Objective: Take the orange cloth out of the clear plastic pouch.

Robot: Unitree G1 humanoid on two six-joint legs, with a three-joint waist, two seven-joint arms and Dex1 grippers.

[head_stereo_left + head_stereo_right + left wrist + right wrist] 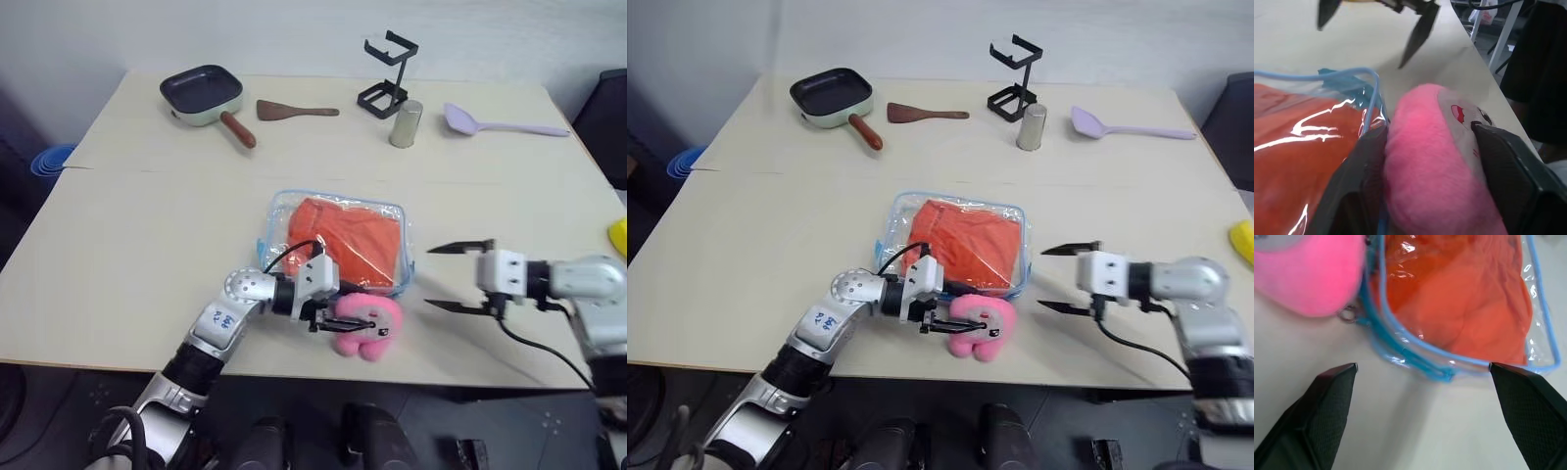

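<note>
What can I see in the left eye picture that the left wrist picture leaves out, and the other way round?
The left eye view alone takes in the far end of the table: the frying pan, brown spatula, metal cup and purple spoon. The left wrist view alone gives the close look: black fingers on either side of the pink plush toy. Both include the orange cloth inside the clear plastic pouch and the right gripper, open.

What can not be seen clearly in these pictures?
- Clear plastic pouch zipper: open or shut cannot be told, too small in the head views.
- Pink plush toy face: partly covered by the left claw in the left wrist view.
- Yellow thing: cut off by the picture edge.
</note>
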